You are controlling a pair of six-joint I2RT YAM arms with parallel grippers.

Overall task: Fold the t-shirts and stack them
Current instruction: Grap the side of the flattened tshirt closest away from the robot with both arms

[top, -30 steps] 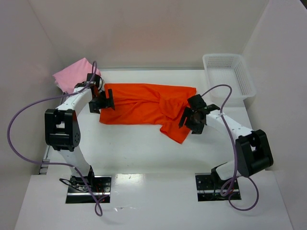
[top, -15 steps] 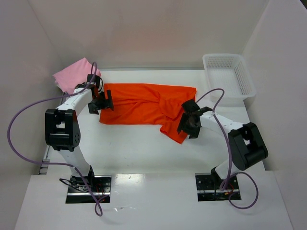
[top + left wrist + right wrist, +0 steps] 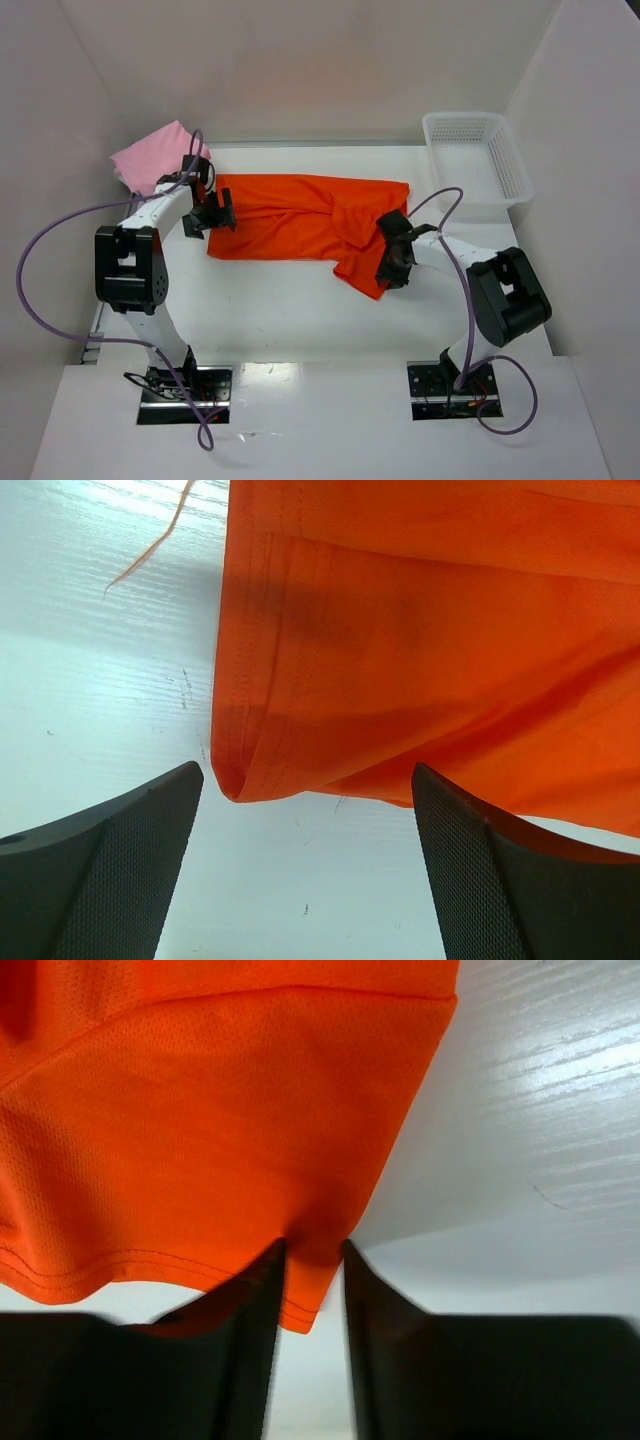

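Observation:
The orange t-shirt (image 3: 300, 225) lies spread across the middle of the table, its right end bunched with a flap pointing toward the near side. My left gripper (image 3: 212, 212) is open at the shirt's left edge. In the left wrist view (image 3: 305, 860) the shirt's folded corner (image 3: 235, 780) lies just ahead of the fingertips, not between them. My right gripper (image 3: 390, 262) has its jaws closed in on the flap's hem corner (image 3: 315, 1280). The pink t-shirt (image 3: 150, 155) lies at the back left. The blue t-shirt is out of view.
A white mesh basket (image 3: 478, 160) stands at the back right corner. White walls enclose the table on the left, back and right. Purple cables loop beside both arms.
My right gripper has lowered onto the shirt's near right flap and its jaws have narrowed around the hem. The left gripper has hardly moved.

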